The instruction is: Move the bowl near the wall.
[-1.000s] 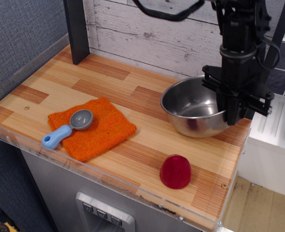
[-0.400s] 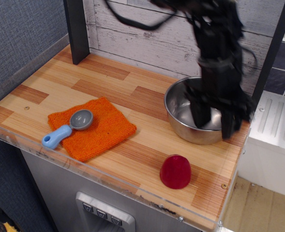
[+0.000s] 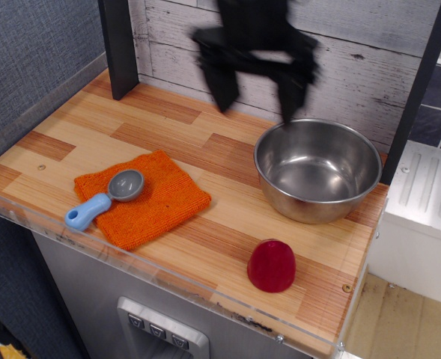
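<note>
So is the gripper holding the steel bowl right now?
No, the open gripper hangs empty above the counter, apart from the steel bowl near the plank wall.

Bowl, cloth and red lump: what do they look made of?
Bowl: polished steel, judging by its mirror-like reflections and rolled rim. Cloth: orange knit fabric, ribbed and matte. Red lump: glossy and slightly see-through, possibly plastic or jelly-like; can't tell which.

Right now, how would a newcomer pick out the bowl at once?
Look along the whitewashed plank wall to the right end of the wooden counter. The bowl sits there: large, round, shiny steel and empty, far bigger than the red dome in front of it.
</note>
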Tool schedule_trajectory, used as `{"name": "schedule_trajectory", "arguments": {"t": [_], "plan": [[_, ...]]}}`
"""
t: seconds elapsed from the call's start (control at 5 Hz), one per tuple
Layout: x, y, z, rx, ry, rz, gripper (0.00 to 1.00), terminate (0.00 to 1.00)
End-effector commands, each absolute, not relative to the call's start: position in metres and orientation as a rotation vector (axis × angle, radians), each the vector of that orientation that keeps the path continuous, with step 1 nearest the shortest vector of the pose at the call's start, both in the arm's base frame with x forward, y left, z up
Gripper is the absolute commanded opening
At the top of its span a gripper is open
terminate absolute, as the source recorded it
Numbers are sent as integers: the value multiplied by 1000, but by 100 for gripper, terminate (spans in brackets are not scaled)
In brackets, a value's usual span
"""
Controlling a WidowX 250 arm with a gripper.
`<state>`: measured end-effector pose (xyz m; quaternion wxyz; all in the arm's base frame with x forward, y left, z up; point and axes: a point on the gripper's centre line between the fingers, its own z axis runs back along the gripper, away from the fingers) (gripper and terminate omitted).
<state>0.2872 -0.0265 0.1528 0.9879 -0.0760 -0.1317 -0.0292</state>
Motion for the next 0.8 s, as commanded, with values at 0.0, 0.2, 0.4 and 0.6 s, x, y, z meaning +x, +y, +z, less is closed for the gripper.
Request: {"name": "schedule_trajectory", "arguments": {"t": [0.0,0.2,0.4,0.6], "plan": [[256,7,148,-92,-213,-104,100,0],[255,12,144,-87,-197,-110,100,0],[255,12,144,-87,-197,-110,100,0],[255,12,144,-87,-197,-110,100,100]]}}
